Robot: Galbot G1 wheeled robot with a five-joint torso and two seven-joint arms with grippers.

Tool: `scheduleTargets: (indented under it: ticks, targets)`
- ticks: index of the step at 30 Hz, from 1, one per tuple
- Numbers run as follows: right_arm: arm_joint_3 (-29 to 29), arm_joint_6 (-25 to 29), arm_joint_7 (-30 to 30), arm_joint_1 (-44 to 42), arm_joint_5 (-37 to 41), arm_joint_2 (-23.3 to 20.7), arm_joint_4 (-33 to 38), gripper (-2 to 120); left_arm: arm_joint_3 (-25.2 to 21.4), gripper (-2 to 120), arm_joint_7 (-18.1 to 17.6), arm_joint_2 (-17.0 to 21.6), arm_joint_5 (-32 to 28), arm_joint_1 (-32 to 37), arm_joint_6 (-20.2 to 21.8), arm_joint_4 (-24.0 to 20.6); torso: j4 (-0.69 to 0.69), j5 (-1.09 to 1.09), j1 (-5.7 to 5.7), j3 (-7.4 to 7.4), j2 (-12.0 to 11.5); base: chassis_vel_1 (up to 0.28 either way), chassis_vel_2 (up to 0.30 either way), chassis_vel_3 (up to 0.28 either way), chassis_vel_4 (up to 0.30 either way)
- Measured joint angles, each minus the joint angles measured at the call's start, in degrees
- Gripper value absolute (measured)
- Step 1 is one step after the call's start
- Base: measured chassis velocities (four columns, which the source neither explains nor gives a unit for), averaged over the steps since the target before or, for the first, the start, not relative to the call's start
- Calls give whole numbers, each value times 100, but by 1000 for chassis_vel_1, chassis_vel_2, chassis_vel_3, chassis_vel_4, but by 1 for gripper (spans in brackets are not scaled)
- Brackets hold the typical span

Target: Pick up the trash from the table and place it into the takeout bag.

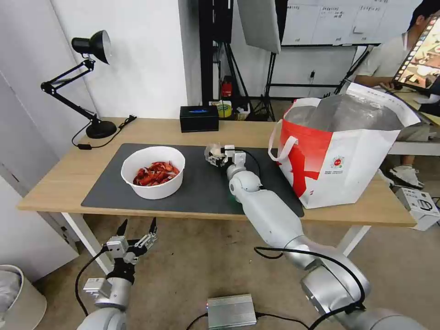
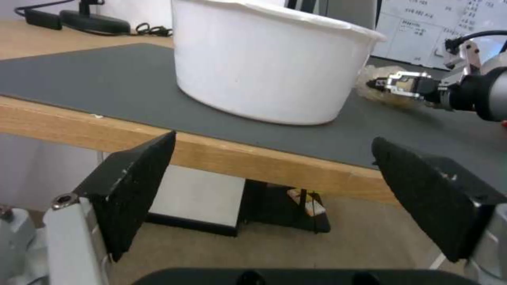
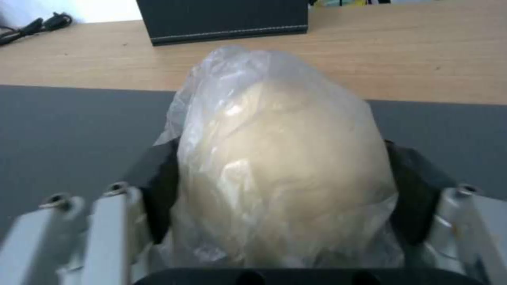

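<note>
Nearest the robot, the left gripper (image 1: 137, 234) hangs below and in front of the table (image 1: 68, 178) edge, its two black fingers (image 2: 134, 186) spread wide with nothing between them, facing the near side of the white bowl (image 1: 153, 172). That bowl of red crayfish shells stands on the dark grey mat (image 1: 105, 188), toward its left half; it looks stiff-walled but open-topped, so a hold on the rim or wall would need to keep it level or the shells may spill. Further in, the right arm reaches across the mat and the right gripper (image 1: 211, 156) is at the small clear bag (image 3: 280, 158) with its pale lump, which lies near the mat's far edge. The black pads (image 3: 158, 190) sit on either side of the bag, pressed against the film, so the gripper appears to be still closing on it. The lump looks soft and light and the plastic slick and loose, so I judge the hold is best taken around the lump's middle, not on the film alone. Behind it stands the black tissue box (image 1: 199, 118), and to the right the takeout bag (image 1: 339, 160) rests open on the table's right end, foil lining showing.
</note>
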Motion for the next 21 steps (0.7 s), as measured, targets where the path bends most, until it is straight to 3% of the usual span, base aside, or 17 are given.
scheduleTargets:
  ticks: [13,21]
  targets:
    - [42,32,28,-37,60,30,-14,23,20,100,2,-46,-12,-14,-8,53,0,0,0,0,0,0,0,0,0]
    - [39,52,108,-75,104,26,192,7,-23,100,3,-56,-24,-6,-16,34,0,0,0,0,0,0,0,0,0]
